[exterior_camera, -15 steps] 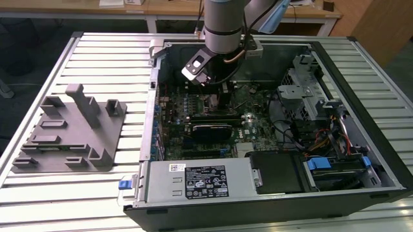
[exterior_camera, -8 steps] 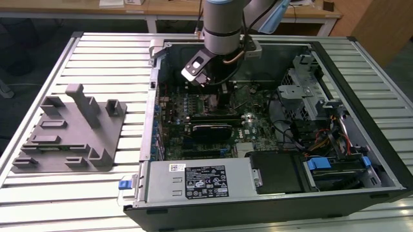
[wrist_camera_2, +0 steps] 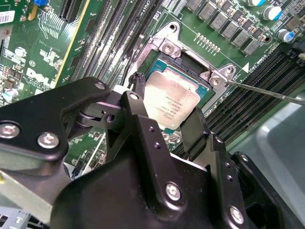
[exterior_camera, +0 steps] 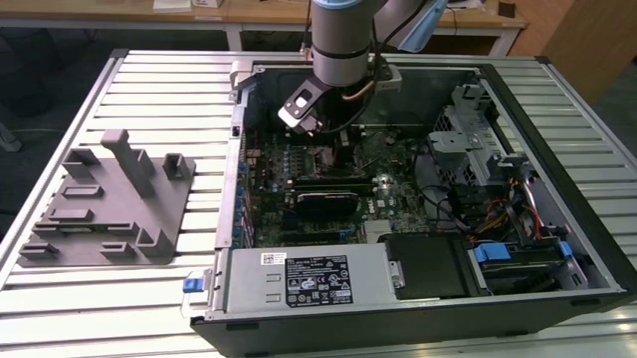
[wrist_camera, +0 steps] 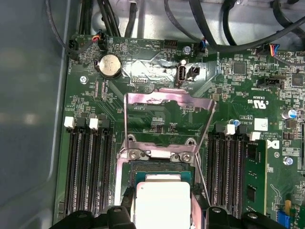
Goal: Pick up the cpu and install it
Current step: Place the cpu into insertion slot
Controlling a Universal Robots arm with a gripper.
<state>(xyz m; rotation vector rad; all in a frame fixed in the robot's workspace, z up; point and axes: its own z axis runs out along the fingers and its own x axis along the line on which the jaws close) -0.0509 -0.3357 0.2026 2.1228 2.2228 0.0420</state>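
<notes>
The cpu point(wrist_camera_2: 174, 98), silver top up, lies over the open socket point(wrist_camera_2: 188, 64), clamped between the two black fingers point(wrist_camera_2: 193, 129) of the gripper point(wrist_camera_2: 164, 106), one finger on each of two opposite edges. Whether it is fully seated cannot be told. The second wrist view looks past the gripper body and shows the chip slightly off square to the socket frame, with dark socket still showing beyond one edge. It also shows the thin lever point(wrist_camera_2: 267, 90) running out from a corner screw. The first wrist view shows the raised load plate point(wrist_camera: 167, 100) standing open beyond the socket. It also takes in more of the green motherboard point(wrist_camera: 86, 95), with black memory slots point(wrist_camera: 88, 167) flanking the socket, a coin battery point(wrist_camera: 109, 64) and black cables point(wrist_camera: 205, 24). The exterior view gives the wider scene. The arm point(exterior_camera: 344, 37) comes down from the upper middle of the frame into the open computer case point(exterior_camera: 497, 82), which lies on a slatted table point(exterior_camera: 149, 89). A white-labelled grey box point(exterior_camera: 298, 280) sits along the case's lower edge, and a grey fixture block point(exterior_camera: 110, 201) stands on the exterior view's left.
</notes>
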